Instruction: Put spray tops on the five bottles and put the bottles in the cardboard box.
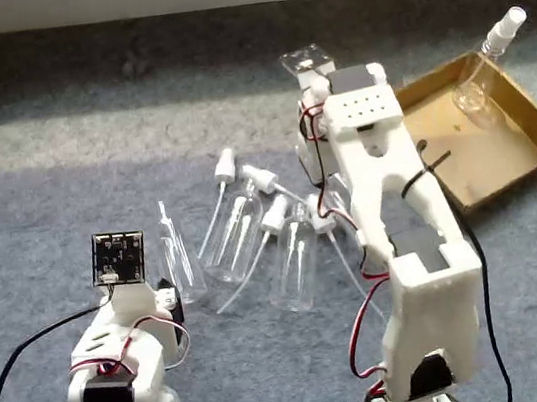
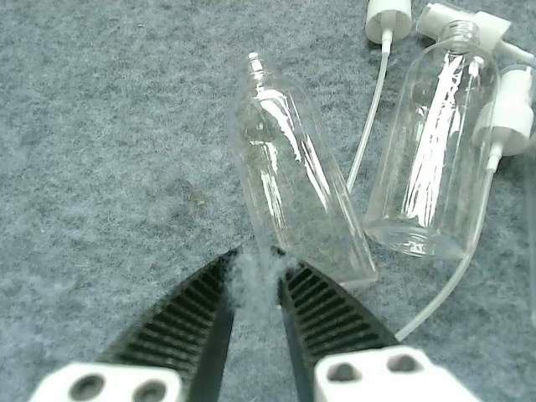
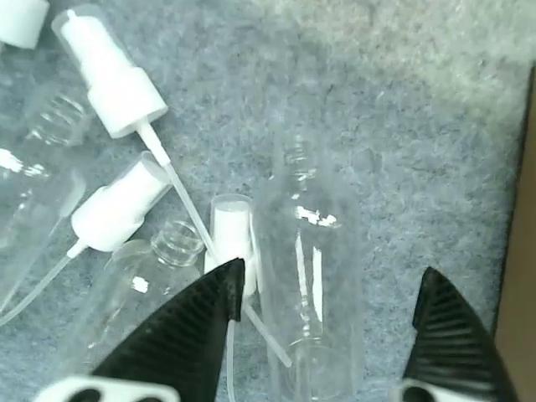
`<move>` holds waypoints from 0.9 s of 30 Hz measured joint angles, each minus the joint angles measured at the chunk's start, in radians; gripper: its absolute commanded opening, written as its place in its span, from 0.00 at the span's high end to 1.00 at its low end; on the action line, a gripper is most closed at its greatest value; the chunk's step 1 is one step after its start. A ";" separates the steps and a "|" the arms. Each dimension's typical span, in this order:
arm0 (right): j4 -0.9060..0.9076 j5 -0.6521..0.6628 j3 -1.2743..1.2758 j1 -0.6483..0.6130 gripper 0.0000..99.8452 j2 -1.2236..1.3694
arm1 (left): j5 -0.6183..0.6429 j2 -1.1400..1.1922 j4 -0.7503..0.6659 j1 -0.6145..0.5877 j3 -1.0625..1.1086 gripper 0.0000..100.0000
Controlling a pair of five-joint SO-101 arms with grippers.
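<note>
Two tools: left tool [image 2: 255, 261] barely apart near a capless bottle [image 2: 293, 184]; right tool [image 3: 331, 272] spread over another bottle [image 3: 306, 243].

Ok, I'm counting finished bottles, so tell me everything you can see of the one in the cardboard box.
The bottle is clear, plastic by the look, with a white spray top fitted. It lies tilted in the far corner of the cardboard box, base down inside. Its neck seems to lean on the rim, so the top pokes out beyond it.

- Bottles [image 2: 293, 193]: clear, colourless.
- Spray tops [image 3: 117, 84]: white.
- Cardboard box [image 1: 468, 151]: brown.
- Tabletop [image 1: 45, 194]: mottled blue-grey.
- Arms [image 1: 399, 192]: white; jaws black, ribbed; wires [image 1: 353, 340] red and black.
</note>
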 measured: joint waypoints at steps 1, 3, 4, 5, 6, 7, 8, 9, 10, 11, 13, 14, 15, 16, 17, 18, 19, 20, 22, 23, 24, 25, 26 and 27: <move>0.009 0.000 -0.029 0.000 0.71 0.026 | 0.000 0.000 0.000 0.000 0.000 0.99; 0.014 0.000 -0.078 0.000 0.71 0.071 | 0.000 0.000 0.000 0.000 0.000 0.99; 0.014 0.000 -0.095 0.000 0.71 0.092 | 0.000 0.000 0.000 0.000 0.000 0.99; 0.017 0.000 -0.109 0.000 0.71 0.109 | 0.000 0.000 0.000 0.000 0.000 0.99; 0.018 0.000 -0.118 -0.002 0.71 0.124 | 0.000 0.000 0.000 0.000 0.000 0.99; 0.021 0.000 -0.124 -0.002 0.71 0.140 | 0.000 0.000 0.000 0.000 0.000 0.99; 0.023 0.000 -0.127 -0.003 0.71 0.153 | 0.000 0.000 0.000 0.000 0.000 0.99; 0.023 0.000 -0.130 -0.003 0.71 0.166 | 0.000 0.000 0.000 0.000 0.000 0.99; 0.023 0.000 -0.132 -0.003 0.71 0.178 | 0.000 0.000 0.000 0.000 0.000 0.99; 0.023 0.000 -0.133 -0.003 0.71 0.189 | 0.000 0.000 0.000 0.000 0.000 0.99; 0.023 0.000 -0.138 -0.003 0.71 0.210 | 0.000 0.000 0.000 0.000 0.000 0.99; 0.021 0.002 -0.141 -0.003 0.71 0.222 | 0.000 0.000 0.000 0.000 0.000 0.99; 0.021 0.009 -0.143 -0.003 0.71 0.233 | 0.000 0.000 0.000 0.000 0.000 0.99; 0.021 0.025 -0.143 -0.003 0.71 0.242 | 0.000 0.000 0.000 0.000 0.000 0.99; 0.021 0.046 -0.143 -0.003 0.71 0.250 | 0.000 0.000 0.000 0.000 0.000 0.99; 0.020 0.061 -0.143 -0.003 0.71 0.256 | 0.000 0.000 0.000 0.000 0.000 0.99; 0.020 0.071 -0.143 -0.003 0.71 0.261 | 0.000 0.000 0.000 0.000 0.000 0.99; 0.020 0.077 -0.143 -0.003 0.71 0.261 | 0.000 0.000 0.000 0.000 0.000 0.99; 0.020 0.083 -0.143 -0.003 0.71 0.261 | 0.000 0.000 0.000 0.000 0.000 0.99; 0.020 0.086 -0.143 -0.003 0.71 0.261 | 0.000 0.000 0.000 0.000 0.000 0.99; 0.020 0.086 -0.143 -0.003 0.71 0.261 | 0.000 0.000 0.000 0.000 0.000 0.99; 0.020 0.086 -0.143 -0.003 0.71 0.261 | 0.000 0.000 0.000 0.000 0.000 0.99; 0.020 0.086 -0.143 -0.003 0.71 0.261 | 0.000 0.000 0.000 0.000 0.000 0.99; 0.020 0.086 -0.143 -0.003 0.71 0.261 | 0.000 0.000 0.000 0.000 0.000 0.99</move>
